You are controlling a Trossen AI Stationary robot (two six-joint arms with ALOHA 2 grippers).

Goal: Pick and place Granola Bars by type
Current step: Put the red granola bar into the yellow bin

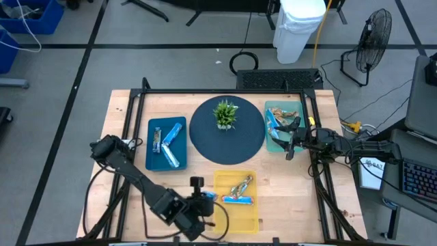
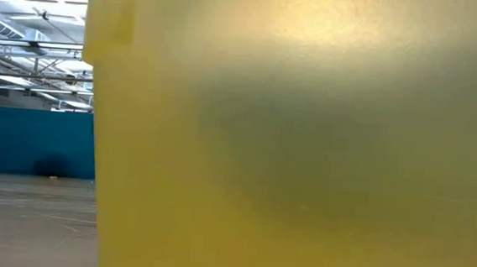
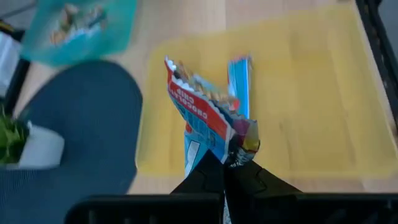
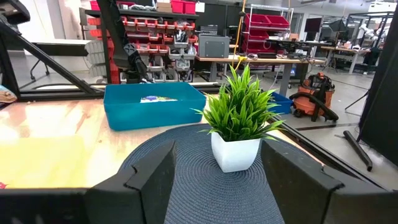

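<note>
My left gripper [image 1: 207, 198] [image 3: 227, 163] hangs over the near left edge of the yellow tray [image 1: 251, 213] and is shut on a granola bar in a red, blue and white wrapper [image 3: 198, 106]. Two more bars lie in that tray, one orange-brown [image 1: 242, 185] and one blue [image 1: 239, 199]. Blue bars [image 1: 171, 140] lie in the blue tray [image 1: 151, 158] at the left. Mixed bars [image 1: 278, 117] lie in the teal tray [image 1: 273, 145] at the right, where my right gripper [image 1: 290, 147] [image 4: 217, 186] waits open and level, holding nothing. My left gripper pinches the bar's crimped end [image 3: 241, 142] between its two fingers. The fingers slant down from the table's near left. The rest of the bar sticks out beyond the fingertips, lifted clear above the yellow tray.
A small green plant in a white pot [image 1: 225, 115] stands on a round dark mat [image 1: 205, 140] at the table's middle, between the blue and teal trays. The yellow tray's wall [image 2: 304, 155] fills most of the low view. Bare wood shows near the table's right front corner [image 1: 293, 198].
</note>
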